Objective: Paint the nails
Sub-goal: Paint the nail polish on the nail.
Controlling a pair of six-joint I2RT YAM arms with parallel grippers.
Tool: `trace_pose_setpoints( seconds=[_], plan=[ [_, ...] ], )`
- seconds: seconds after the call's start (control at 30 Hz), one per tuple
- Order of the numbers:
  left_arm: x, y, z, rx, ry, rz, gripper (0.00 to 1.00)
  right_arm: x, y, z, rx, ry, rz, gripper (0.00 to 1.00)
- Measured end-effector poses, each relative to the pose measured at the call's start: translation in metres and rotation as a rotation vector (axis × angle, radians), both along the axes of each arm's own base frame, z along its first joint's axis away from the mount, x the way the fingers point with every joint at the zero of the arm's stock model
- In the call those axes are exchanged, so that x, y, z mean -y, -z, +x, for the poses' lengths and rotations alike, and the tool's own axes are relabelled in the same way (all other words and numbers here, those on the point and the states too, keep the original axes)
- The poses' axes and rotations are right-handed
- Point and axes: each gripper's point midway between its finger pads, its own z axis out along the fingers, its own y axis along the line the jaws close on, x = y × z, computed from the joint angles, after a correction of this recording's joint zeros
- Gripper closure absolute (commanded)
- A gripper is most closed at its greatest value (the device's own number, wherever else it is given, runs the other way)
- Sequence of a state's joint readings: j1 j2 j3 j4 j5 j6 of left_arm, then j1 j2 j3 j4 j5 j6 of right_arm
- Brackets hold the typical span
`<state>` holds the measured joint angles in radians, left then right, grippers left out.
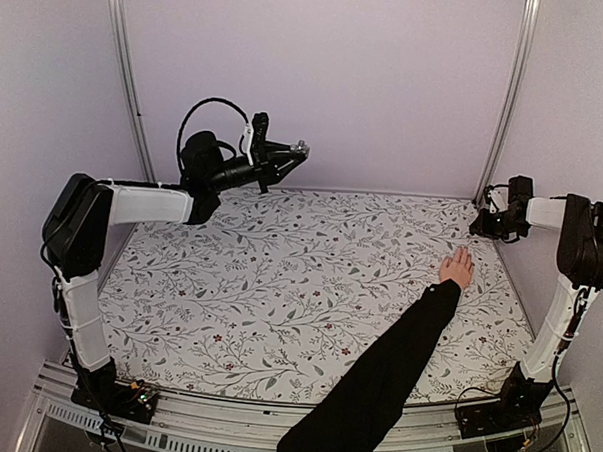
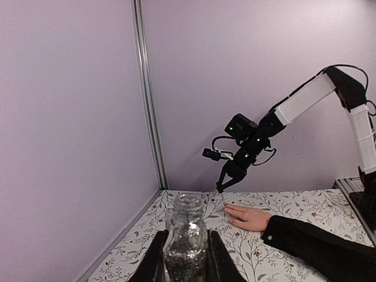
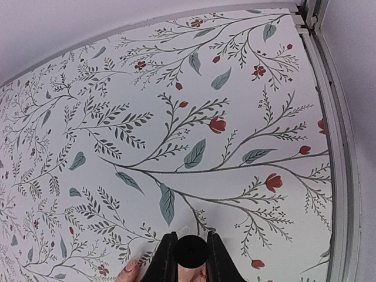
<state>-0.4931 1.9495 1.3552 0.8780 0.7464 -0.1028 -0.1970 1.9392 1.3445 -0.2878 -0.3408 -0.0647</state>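
Enclosure: plain lilac walls with aluminium uprights in the far corners. The table (image 1: 279, 285) is covered in a white cloth printed with grey leaves and small red flowers.

Right gripper (image 1: 482, 227): parked low at the far right corner of the table, about 2 o'clock on the cloth in the top view. In the wrist view I see its fingers (image 3: 166, 258) pinched narrow on a small round black cap (image 3: 190, 251), seen end-on. I cannot make out a brush below it.

Task item: a bare hand (image 1: 458, 267) lies flat, palm down, on the right side of the cloth. Its black sleeve (image 1: 395, 370) runs back towards 6 o'clock and off the near edge. The fingers point towards the far wall. In the top view the hand sits near the right gripper, at about 7 o'clock from it. In the left wrist view the fingertips are close to the gripper tip but apart from it.

The nails (image 3: 130, 265): in the right wrist view only one fingertip with a pale pink nail shows, at the bottom edge and roughly 8 o'clock from the cap. A pale patch directly under the cap is too cropped to identify. The nails are too small to judge in the other views.

Left gripper (image 1: 297, 151): raised high over the far left of the table, about 11 o'clock. It is clamped on an uncapped glass bottle (image 2: 185, 235) of silvery glitter polish, held upright and well apart from the hand.
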Motion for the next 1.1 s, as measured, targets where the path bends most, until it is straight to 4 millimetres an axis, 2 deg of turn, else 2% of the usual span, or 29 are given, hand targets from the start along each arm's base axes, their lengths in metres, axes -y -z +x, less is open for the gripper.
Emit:
trace_pose_setpoints(
  seconds=[1.1],
  plan=[
    [-0.0010,0.0007,0.0013,-0.005,-0.002,-0.001,1.00,-0.0028,0.0076,-0.0002,-0.023,-0.002,-0.020,1.00]
  ],
)
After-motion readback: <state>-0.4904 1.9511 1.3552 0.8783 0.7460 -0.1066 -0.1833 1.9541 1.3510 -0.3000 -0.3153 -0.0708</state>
